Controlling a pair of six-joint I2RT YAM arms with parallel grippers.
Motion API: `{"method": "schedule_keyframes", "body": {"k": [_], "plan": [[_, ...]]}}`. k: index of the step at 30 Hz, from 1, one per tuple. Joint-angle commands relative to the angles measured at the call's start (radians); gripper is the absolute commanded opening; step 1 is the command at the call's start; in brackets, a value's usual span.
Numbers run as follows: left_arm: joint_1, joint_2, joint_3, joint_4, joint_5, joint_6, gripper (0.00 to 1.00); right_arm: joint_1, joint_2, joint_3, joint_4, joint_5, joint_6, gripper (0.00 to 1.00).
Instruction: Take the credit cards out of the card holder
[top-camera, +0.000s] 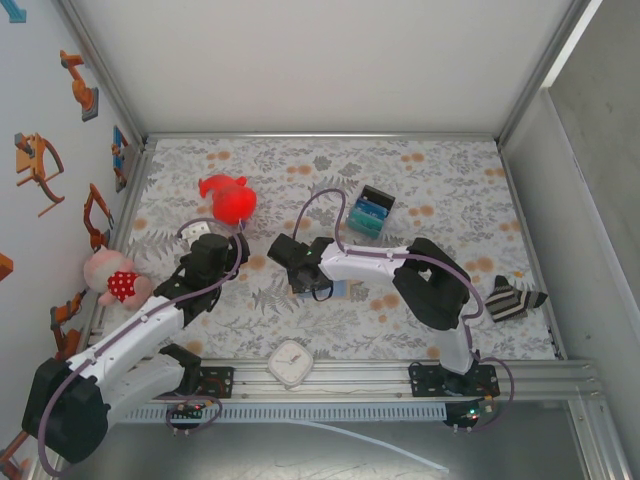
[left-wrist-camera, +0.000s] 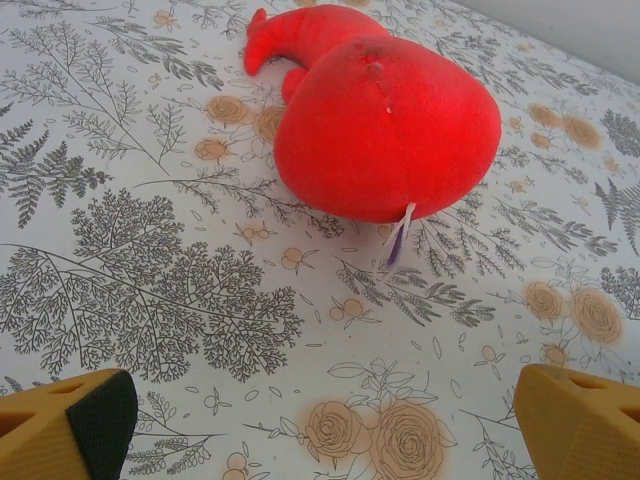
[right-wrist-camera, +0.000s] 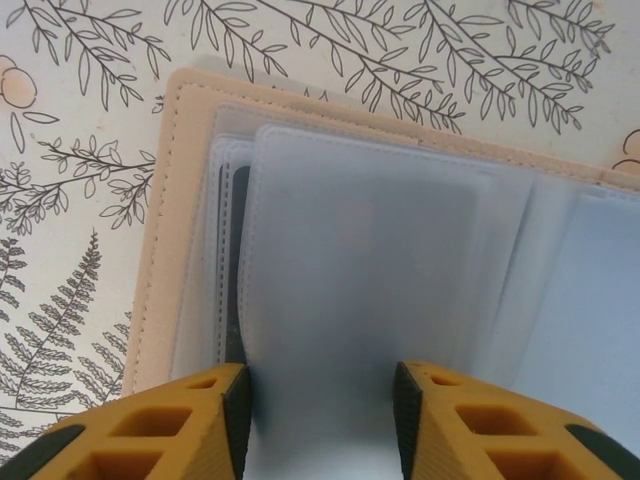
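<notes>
The card holder (right-wrist-camera: 190, 200) lies open on the flowered cloth, tan outside with pale blue frosted sleeves (right-wrist-camera: 370, 260) inside. A thin dark strip (right-wrist-camera: 237, 250) shows between two sleeves at the left. I cannot tell whether it is a credit card's edge, and the credit cards are otherwise hidden. My right gripper (right-wrist-camera: 322, 420) hovers low over the top sleeve, its jaws apart, the left fingertip (right-wrist-camera: 236, 410) at the sleeve's left edge. In the top view it (top-camera: 312, 288) covers most of the holder (top-camera: 340, 290). My left gripper (left-wrist-camera: 325, 425) stands wide open over bare cloth, just short of a red plush toy (left-wrist-camera: 385, 125).
A black-edged blue-and-teal block (top-camera: 372, 212) stands behind the right arm. The red plush (top-camera: 228, 198) lies at the back left and a pink doll (top-camera: 115, 278) at the left edge. A white clock (top-camera: 291, 362) sits near the front rail, a striped cloth thing (top-camera: 512, 300) at the right.
</notes>
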Motion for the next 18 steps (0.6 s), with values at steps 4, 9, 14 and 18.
{"method": "schedule_keyframes", "body": {"k": [4,9,14,18], "plan": [[0.003,0.003,0.021,0.024,0.003,-0.006,0.97,0.0,-0.015,-0.019,-0.029,0.059,0.022,0.34],[0.003,0.005,0.02,0.024,0.005,-0.002,0.97,-0.003,-0.038,-0.018,-0.049,0.089,0.022,0.27],[0.003,-0.001,0.019,0.022,0.006,0.0,0.97,-0.007,-0.073,-0.021,-0.069,0.124,0.02,0.25],[0.003,-0.006,0.016,0.022,0.004,0.001,0.97,-0.011,-0.088,-0.025,-0.084,0.148,0.02,0.23]]}}
